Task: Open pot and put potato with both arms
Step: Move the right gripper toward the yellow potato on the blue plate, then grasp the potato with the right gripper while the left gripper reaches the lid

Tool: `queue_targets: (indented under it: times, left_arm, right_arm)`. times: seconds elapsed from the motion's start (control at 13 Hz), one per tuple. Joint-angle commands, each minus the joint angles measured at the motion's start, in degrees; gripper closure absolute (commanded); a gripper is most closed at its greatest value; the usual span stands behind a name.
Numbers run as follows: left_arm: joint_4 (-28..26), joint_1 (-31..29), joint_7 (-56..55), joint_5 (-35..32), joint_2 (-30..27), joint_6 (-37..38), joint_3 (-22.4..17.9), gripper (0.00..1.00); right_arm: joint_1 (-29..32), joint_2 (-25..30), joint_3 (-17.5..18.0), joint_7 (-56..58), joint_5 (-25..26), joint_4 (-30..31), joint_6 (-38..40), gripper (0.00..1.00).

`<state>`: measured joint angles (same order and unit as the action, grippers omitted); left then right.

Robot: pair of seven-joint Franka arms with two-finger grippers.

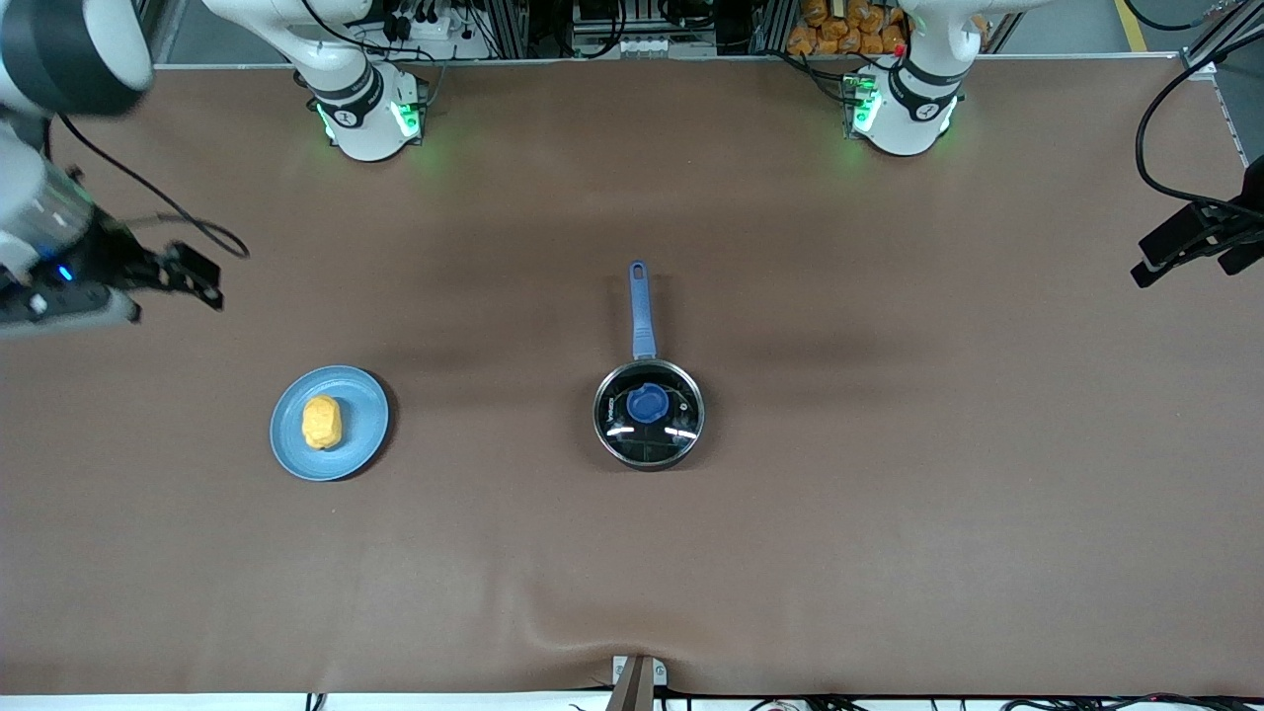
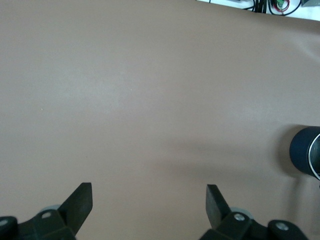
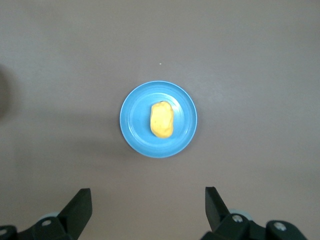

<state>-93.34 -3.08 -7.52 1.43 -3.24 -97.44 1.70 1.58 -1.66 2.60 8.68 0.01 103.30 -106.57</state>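
Both grippers, left gripper [image 2: 149, 205] and right gripper [image 3: 148, 206], hung wide open and empty above the surface, while the lid [image 1: 649, 413], probably slippery glass, wanted lifting by its blue knob [image 1: 647, 403].

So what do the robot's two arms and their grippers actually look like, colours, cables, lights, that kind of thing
Both arms are glossy white with black joint bands; the right arm's base and the left arm's base glow green. The right gripper is black with a small blue light on its body and a loose black cable. The left gripper is also black, trailing black cable. Wrist views show two flat, wedge-tipped black fingers on each.
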Motion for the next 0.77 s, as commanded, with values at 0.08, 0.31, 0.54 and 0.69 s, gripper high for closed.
queue_targets:
  times: [0.08, 0.31, 0.54, 0.69]
  left_arm:
    - [5.7, -0.1, 1.5, 1.4, 2.7, 5.7, -0.1, 0.00]
    - [5.5, -0.3, 1.5, 3.4, 2.7, 4.6, -0.3, 0.00]
    - [5.3, -0.2, 1.4, 3.4, 3.0, 3.9, -0.3, 0.00]
    - [5.3, 0.0, 1.4, 3.4, 3.6, 3.8, -0.2, 0.00]
  right_arm:
    - [-0.1, -10.6, -0.1, 1.8, -1.0, -1.0, -6.6, 0.00]
    - [-0.4, -18.2, -0.1, 2.2, -1.1, -0.9, -11.5, 0.00]
    - [-0.3, -24.5, -0.1, 2.5, -1.2, -0.8, -15.8, 0.00]
    - [-0.2, -27.9, -0.1, 2.5, -1.2, -0.8, -18.5, 0.00]
